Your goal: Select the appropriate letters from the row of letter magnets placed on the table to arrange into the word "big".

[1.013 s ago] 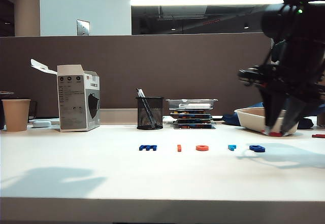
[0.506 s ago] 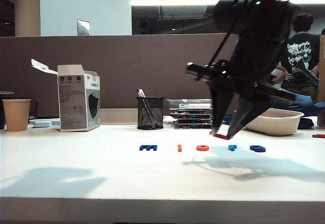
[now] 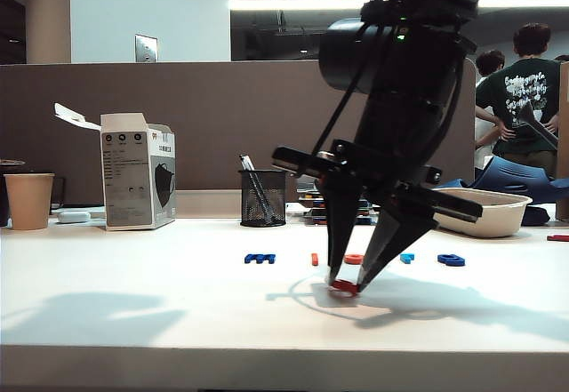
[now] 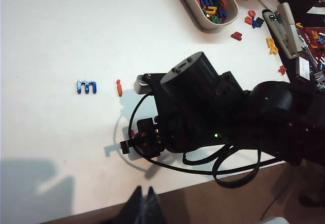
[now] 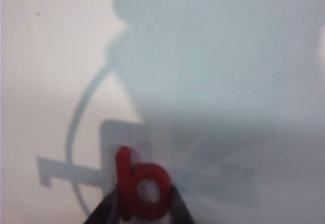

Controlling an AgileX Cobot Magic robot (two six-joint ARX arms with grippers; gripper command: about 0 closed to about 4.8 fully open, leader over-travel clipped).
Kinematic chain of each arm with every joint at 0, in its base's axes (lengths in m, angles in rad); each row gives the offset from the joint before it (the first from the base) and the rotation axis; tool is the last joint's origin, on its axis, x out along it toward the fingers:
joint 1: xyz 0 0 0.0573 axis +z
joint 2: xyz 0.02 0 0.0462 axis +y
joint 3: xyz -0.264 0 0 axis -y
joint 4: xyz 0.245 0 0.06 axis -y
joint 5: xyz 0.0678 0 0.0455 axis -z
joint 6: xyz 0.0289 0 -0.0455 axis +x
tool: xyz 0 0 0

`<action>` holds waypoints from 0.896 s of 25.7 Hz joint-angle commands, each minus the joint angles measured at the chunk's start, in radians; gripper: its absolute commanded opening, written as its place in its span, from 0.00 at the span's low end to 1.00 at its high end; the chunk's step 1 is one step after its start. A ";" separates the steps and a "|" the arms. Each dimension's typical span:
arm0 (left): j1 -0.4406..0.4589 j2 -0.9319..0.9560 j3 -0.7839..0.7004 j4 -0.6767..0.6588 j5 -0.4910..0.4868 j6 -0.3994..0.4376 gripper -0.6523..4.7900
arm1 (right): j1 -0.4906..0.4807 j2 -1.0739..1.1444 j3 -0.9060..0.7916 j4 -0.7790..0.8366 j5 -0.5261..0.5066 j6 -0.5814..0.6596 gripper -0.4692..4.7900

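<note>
My right gripper [image 3: 345,284] points down at the white table [image 3: 133,294], just in front of the row of letter magnets, and is shut on a red "b" [image 3: 346,287]. The right wrist view shows that "b" [image 5: 141,191] clamped between the dark fingers, close over the table. Behind it lie the dark blue "m" [image 3: 260,258], the orange-red "i" [image 3: 314,259], the orange ring [image 3: 354,259], a light blue letter [image 3: 406,257] and a dark blue looped letter [image 3: 451,260]. My left gripper [image 4: 143,197] hangs shut and empty over the table's front edge, with "m" [image 4: 86,87] and "i" [image 4: 119,87] far off.
A paper cup [image 3: 28,201], a white carton [image 3: 138,172] and a mesh pen holder [image 3: 262,197] stand along the back. A beige tray [image 3: 484,212] of spare letters sits at the back right, with loose letters and a stapler [image 4: 284,26] beside it.
My right arm has swung from the beige tray at the right to the left and down, carrying the red "b" to the table in front of the row. The left arm has kept still.
</note>
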 commanded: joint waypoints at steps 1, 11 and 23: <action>0.001 -0.002 0.004 0.006 -0.008 0.001 0.11 | 0.006 -0.002 0.001 0.012 0.002 0.005 0.27; 0.001 -0.002 0.004 0.006 -0.008 0.001 0.11 | 0.008 -0.002 0.001 0.012 0.001 0.032 0.42; 0.001 -0.002 0.004 0.006 -0.008 0.001 0.11 | 0.006 -0.003 0.003 0.024 -0.089 0.032 0.55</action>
